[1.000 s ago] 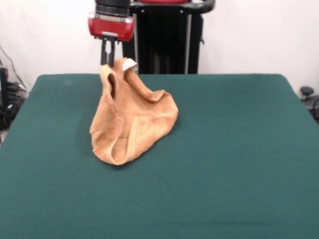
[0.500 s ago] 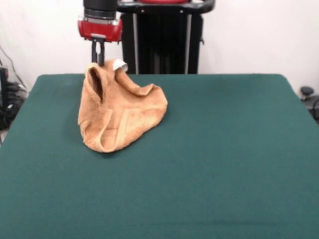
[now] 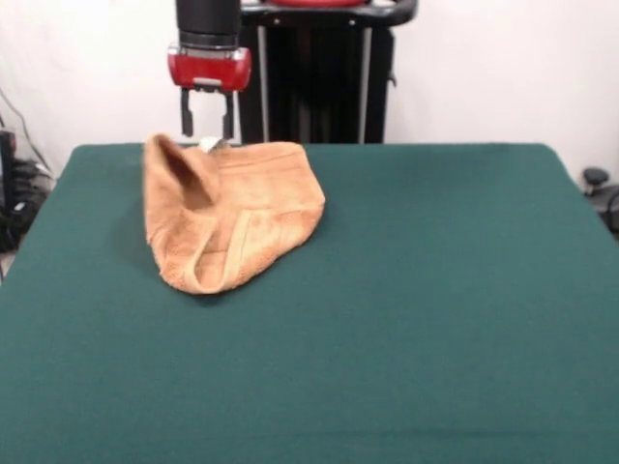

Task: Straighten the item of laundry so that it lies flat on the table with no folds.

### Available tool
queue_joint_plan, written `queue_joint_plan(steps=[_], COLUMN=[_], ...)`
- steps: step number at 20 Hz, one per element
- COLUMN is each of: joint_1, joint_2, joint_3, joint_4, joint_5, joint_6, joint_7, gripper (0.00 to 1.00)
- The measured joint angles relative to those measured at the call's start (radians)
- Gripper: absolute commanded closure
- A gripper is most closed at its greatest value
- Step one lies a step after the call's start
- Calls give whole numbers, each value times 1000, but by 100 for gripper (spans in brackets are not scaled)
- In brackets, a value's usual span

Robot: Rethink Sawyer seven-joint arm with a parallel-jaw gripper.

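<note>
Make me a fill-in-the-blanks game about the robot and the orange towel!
1. The towel lies on a table whose top is dark ____.
2. The end effector has its two fingers ____, holding nothing.
3. The towel is not flat yet; it is still ____.
4. The housing just above the end effector's fingers is coloured ____.

Missing words: green; open; folded; red

A plain white wall [image 3: 484, 68] spans the background behind the work area. The lighting is even and diffuse, with no hard shadows. At the left edge, dark cables [image 3: 17, 193] hang against the wall. At the right edge, a dark caster-like object [image 3: 600, 188] sits low near the floor.
</note>
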State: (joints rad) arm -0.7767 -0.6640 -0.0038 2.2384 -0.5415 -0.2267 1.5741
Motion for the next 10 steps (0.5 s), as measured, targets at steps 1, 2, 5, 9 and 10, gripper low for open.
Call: queue_joint_plan(steps=[1, 2, 5, 9, 10], joint_1=[-2, -4, -10, -13, -13], joint_2=[6, 11, 37, 61, 64], joint_3=[0, 0, 0, 0, 0], joint_4=[2, 3, 8, 14, 15], joint_5=[0, 0, 0, 0, 0], joint_6=[-9, -15, -39, -53, -53], joint_7=[0, 0, 0, 0, 0], gripper=[0, 0, 0, 0, 0])
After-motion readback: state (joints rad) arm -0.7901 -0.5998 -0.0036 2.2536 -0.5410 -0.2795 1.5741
